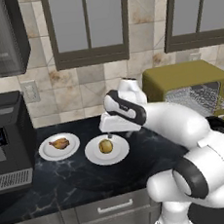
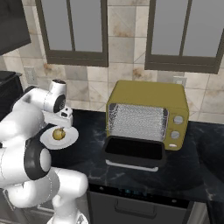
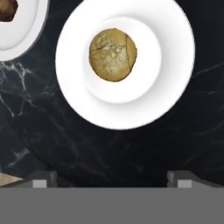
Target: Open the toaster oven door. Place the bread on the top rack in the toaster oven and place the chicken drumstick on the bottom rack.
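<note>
On the dark counter (image 1: 67,177), left base view: bread (image 1: 106,146) on a white plate (image 1: 95,157), drumstick (image 1: 60,143) on the plate beside it. Right base view: oven (image 2: 148,98) door (image 2: 133,153) lowered. Hand view: gripper (image 3: 109,178) spread wide, empty, above the bread.

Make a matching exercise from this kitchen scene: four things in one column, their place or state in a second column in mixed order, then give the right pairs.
Things:
1. bread
2. chicken drumstick
3. toaster oven door
4. gripper

Places or states:
A. folded down open in front of the oven
B. open, hanging above the roll
C. on the white plate nearer the black coffee machine
D. on the white plate nearer the toaster oven

Pairs: 1-D, 2-C, 3-A, 4-B
</note>
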Available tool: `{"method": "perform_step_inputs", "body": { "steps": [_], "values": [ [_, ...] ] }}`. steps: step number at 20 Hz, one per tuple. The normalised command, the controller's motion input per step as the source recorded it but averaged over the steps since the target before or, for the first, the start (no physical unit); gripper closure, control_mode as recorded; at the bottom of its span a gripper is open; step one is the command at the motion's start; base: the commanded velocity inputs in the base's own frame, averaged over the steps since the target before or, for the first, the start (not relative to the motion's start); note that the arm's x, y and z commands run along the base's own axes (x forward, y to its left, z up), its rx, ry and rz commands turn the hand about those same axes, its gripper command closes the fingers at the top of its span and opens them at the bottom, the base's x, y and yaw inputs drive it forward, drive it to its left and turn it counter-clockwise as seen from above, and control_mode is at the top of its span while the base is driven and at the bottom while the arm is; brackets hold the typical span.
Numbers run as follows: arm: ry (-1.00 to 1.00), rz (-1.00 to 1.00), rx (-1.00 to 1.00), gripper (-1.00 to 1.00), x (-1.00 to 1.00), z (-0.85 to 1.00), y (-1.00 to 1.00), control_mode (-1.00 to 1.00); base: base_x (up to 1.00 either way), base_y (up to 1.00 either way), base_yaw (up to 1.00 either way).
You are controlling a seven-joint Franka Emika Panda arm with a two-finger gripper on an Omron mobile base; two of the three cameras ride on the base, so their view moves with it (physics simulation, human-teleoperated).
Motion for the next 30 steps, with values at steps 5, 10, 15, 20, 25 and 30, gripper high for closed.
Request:
{"method": "perform_step_inputs", "body": {
  "steps": [5, 10, 15, 20, 25, 30],
  "values": [
    [0.01, -0.01, 0.0, -1.0, 0.32, -0.49, 0.0, -1.0, 0.0, 0.0, 0.0],
    [0.02, -0.01, 0.01, -1.0, 0.21, -0.46, 0.01, -1.0, 0.0, 0.0, 0.0],
    [0.0, 0.0, 0.02, -1.0, 0.12, -0.25, 0.05, -1.0, 0.0, 0.0, 0.0],
    [0.0, -0.01, 0.02, -1.0, 0.32, -0.17, 0.09, -1.0, 0.0, 0.0, 0.0],
    [0.0, 0.0, 0.06, -1.0, 0.28, -0.26, 0.01, -1.0, 0.0, 0.0, 0.0],
    [0.0, 0.0, 0.09, -1.0, 0.25, -0.23, 0.05, -1.0, 0.0, 0.0, 0.0]
  ]
}}
